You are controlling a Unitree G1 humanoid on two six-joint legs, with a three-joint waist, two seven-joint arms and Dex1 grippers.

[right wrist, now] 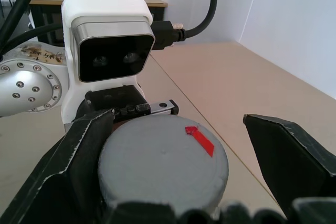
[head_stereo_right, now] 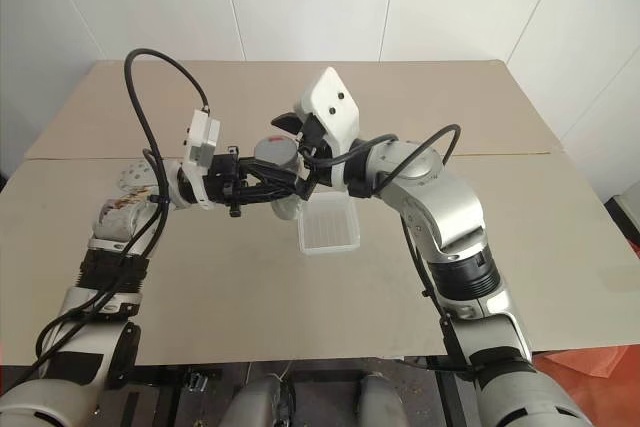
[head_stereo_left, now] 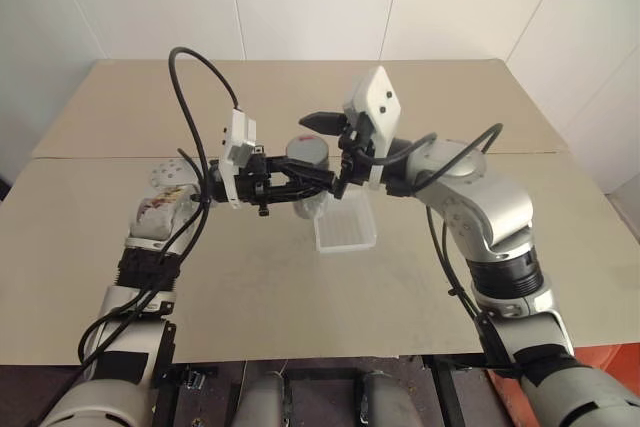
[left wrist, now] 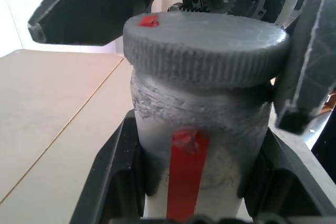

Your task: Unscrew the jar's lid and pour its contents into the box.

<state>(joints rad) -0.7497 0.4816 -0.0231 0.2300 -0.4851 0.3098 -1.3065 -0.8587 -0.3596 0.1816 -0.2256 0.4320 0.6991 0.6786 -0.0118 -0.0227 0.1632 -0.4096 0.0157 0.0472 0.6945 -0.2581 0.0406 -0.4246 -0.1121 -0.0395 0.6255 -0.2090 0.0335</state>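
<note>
My left gripper (head_stereo_left: 302,183) is shut on the jar (left wrist: 202,129), holding it upright above the table, beside the near-left corner of the box (head_stereo_left: 346,231). The jar has a cloudy clear wall with a vertical red stripe (left wrist: 185,174), and its contents are hidden. The grey ribbed lid (left wrist: 205,45) sits on the jar and carries a small red mark (right wrist: 200,138). My right gripper (head_stereo_left: 329,153) is open, with one black finger (right wrist: 79,166) on each side of the lid and a gap showing between the other finger (right wrist: 289,156) and the lid.
The beige table (head_stereo_left: 200,277) has a seam (head_stereo_left: 100,157) running across it behind the arms. White walls stand close behind the far edge. The black cable (head_stereo_left: 200,72) of the left wrist camera loops above the left arm.
</note>
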